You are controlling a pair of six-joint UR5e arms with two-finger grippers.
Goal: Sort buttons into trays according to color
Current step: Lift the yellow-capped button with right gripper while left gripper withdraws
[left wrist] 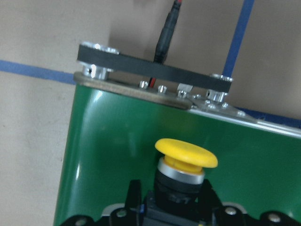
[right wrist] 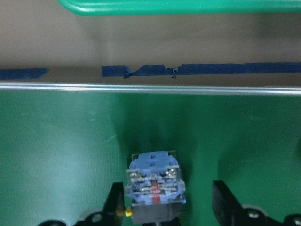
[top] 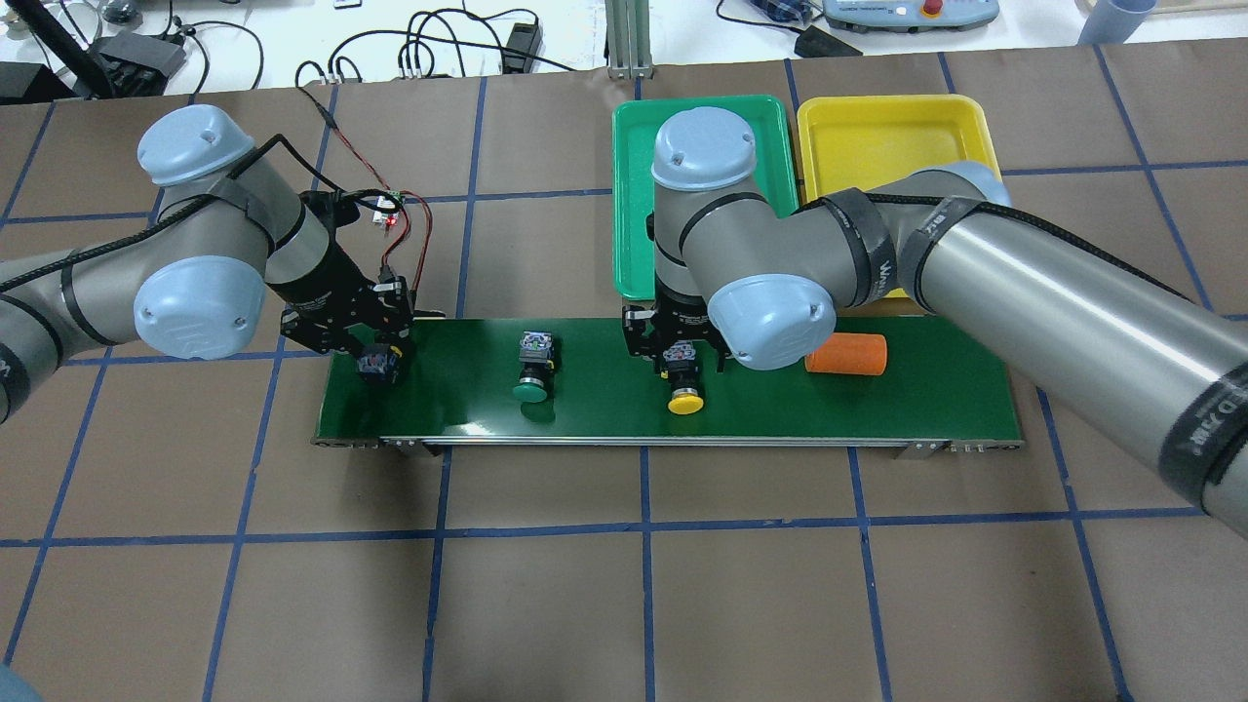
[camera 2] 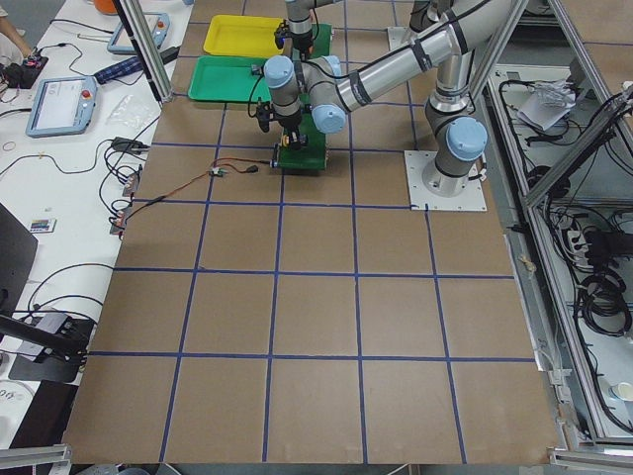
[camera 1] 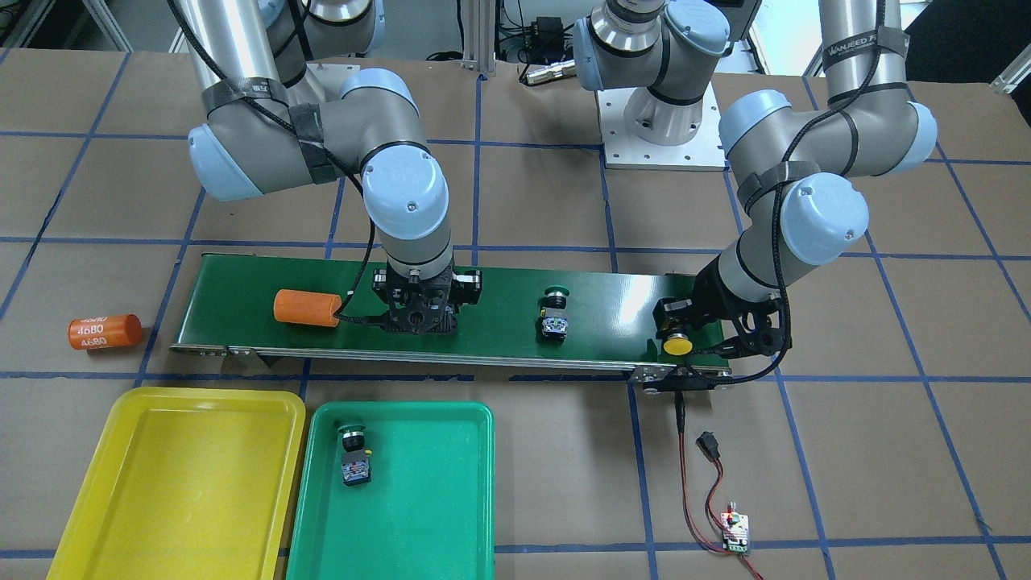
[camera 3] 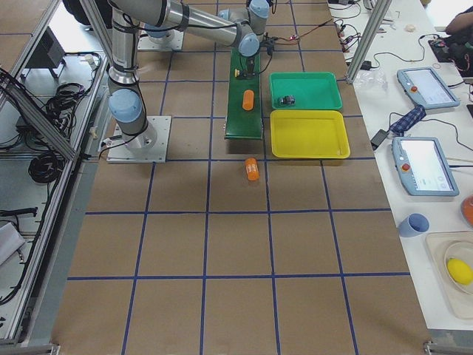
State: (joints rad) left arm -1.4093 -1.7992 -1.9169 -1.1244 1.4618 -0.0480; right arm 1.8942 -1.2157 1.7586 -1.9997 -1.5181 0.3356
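Note:
My left gripper (camera 1: 709, 322) is opening around a yellow button (camera 1: 679, 345) at the end of the green conveyor belt (camera 1: 499, 338). In the left wrist view the yellow cap (left wrist: 186, 153) points away from the fingers (left wrist: 134, 197). My right gripper (top: 680, 356) is open and straddles the second yellow button (top: 686, 402) on the belt. The right wrist view shows that button's terminal end (right wrist: 155, 181) against one finger, with a gap to the other. A green button (camera 1: 554, 318) lies on the belt between the grippers. Another green button (camera 1: 354, 455) lies in the green tray (camera 1: 435, 499). The yellow tray (camera 1: 177, 483) holds nothing.
An orange cylinder (camera 1: 306, 308) lies on the belt beside my right gripper. A second one, marked 4680 (camera 1: 105, 332), lies on the table off the belt's end. A small circuit board with red and black wires (camera 1: 734, 532) sits near the belt's other end.

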